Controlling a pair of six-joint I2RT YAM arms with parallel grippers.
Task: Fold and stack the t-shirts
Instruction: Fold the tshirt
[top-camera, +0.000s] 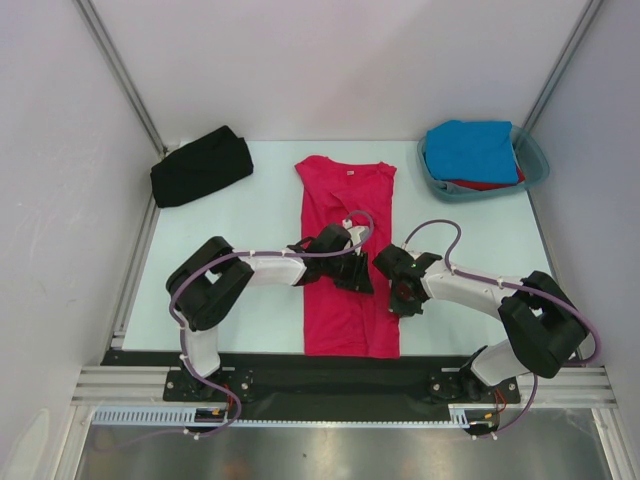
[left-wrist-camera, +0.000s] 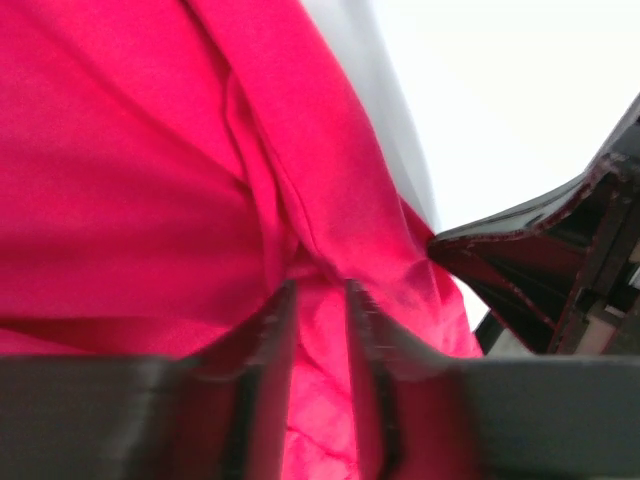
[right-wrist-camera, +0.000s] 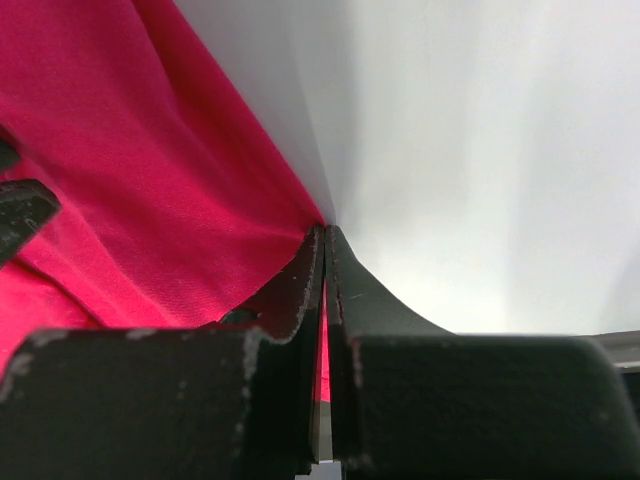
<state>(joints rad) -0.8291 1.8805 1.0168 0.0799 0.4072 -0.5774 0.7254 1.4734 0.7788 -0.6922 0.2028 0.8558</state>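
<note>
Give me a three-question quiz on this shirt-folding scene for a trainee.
1. True or false: the black shirt lies inside the tub.
2. Fill in: on top in the tub lies the ____.
3. Pick one: the right arm's jaws are shut on A the black shirt, B the pink shirt, C nothing.
Key: 1 false, it lies on the table; 2 blue shirt; 3 B.

Teal plastic tub (top-camera: 535, 172) at far right corner, pale table (top-camera: 250, 215)
</note>
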